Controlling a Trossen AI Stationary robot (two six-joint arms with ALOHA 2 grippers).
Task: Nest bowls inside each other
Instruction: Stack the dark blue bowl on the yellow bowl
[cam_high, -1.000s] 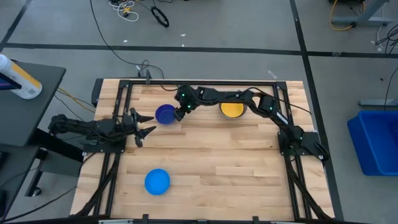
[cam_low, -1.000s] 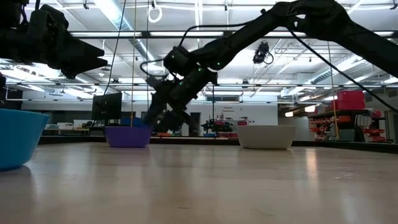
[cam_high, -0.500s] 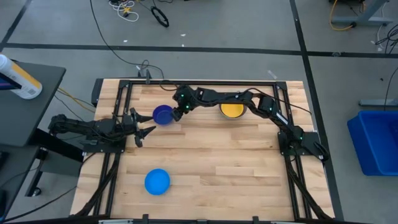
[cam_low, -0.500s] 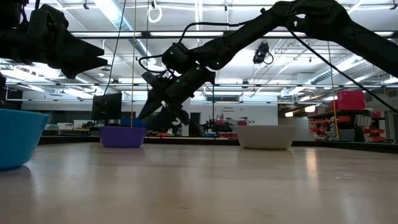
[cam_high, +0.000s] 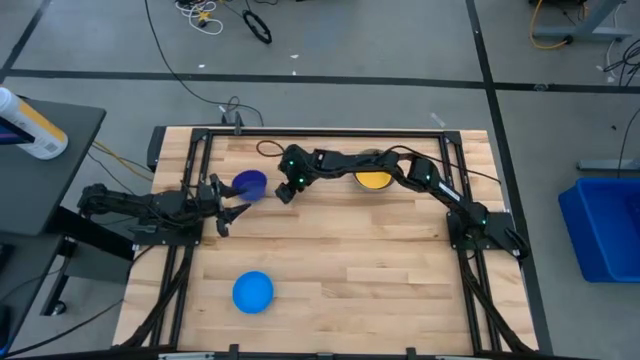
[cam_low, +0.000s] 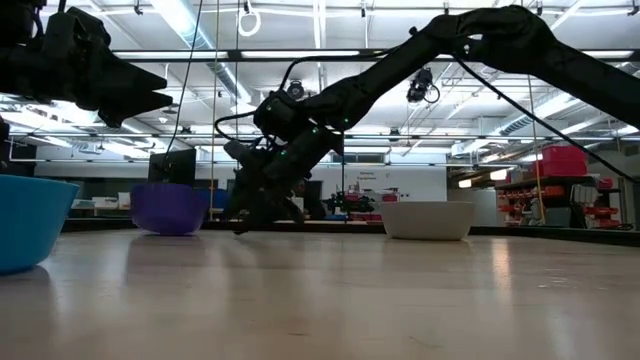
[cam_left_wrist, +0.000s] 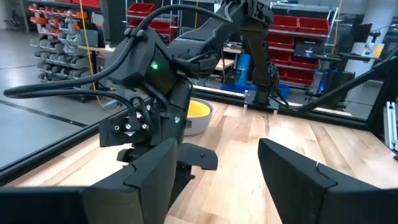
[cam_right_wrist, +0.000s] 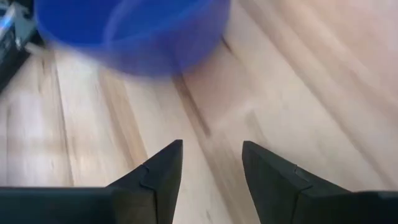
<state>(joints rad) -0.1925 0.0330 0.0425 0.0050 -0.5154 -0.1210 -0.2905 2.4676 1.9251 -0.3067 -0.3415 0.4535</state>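
Since a second ago the dark blue bowl (cam_high: 249, 184) has slid toward the left arm and the right claw (cam_high: 284, 192) has come off it, now just beside it, nothing between its fingers

High view: dark blue bowl near the far left of the worktop (cam_high: 340, 260), between the left claw (cam_high: 232, 208) and the right claw. Yellow bowl (cam_high: 374, 179) sits inside a pale grey bowl under the right arm's forearm. Light blue bowl (cam_high: 253, 291) alone near the front edge, well apart. Left claw spread, empty, waiting at the left edge

Low view: dark blue bowl (cam_low: 168, 207) tilted, seemingly rocking on its base; right claw (cam_low: 248, 222) low at the worktop beside it. Grey bowl (cam_low: 427, 220) upright, its yellow insert hidden by the rim. Light blue bowl (cam_low: 32, 220) cut off at the edge

Left wrist view: left claw (cam_left_wrist: 214, 180) fingers apart; right arm's wrist fills the middle and the dark blue bowl is not in sight

Right wrist view: right claw (cam_right_wrist: 210, 168) fingers apart over bare wood, blurred bowl (cam_right_wrist: 134, 28) just ahead

Judgement: let the bowl settle, then pinch one rim wall squarely, carry it level to the grey-and-yellow stack. No red bowl is visible in any view
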